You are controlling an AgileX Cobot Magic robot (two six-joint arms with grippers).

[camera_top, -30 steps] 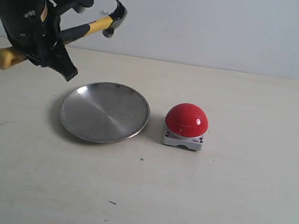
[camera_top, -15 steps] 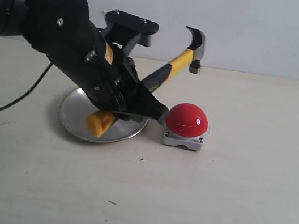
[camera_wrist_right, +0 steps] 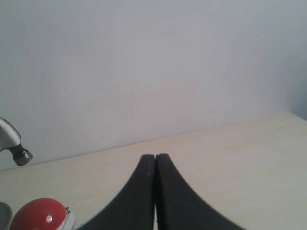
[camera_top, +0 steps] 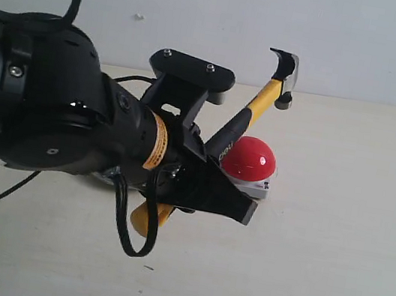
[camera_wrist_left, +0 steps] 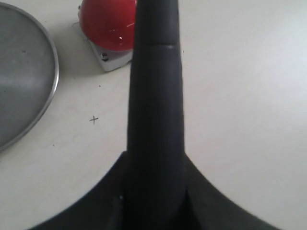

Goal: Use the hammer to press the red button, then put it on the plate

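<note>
Blackness from the left arm (camera_top: 44, 115) is filling much of the exterior view, as the arm is extending from the left and covering nearly all of the plate there. Beneath everything, the pale surface (camera_top: 328, 276) is carrying the objects. The plate (camera_wrist_left: 21, 76) is lying flat on it and showing best in the left wrist view. The red button (camera_top: 253, 159) is sitting just beside the plate's rim, apart from it. The hammer (camera_top: 253, 112) is slanting steeply in the air. Its dark head is pointing up above the button without touching the dome, and its yellow end is sticking out low under the arm. Its handle is crossing in front of the button's left edge. The left end effector (camera_top: 203, 183) is clamping the hammer's black grip. The right end effector (camera_wrist_right: 155, 191) is showing only in its own wrist view, its fingers pressing together and gripping nothing.
</note>
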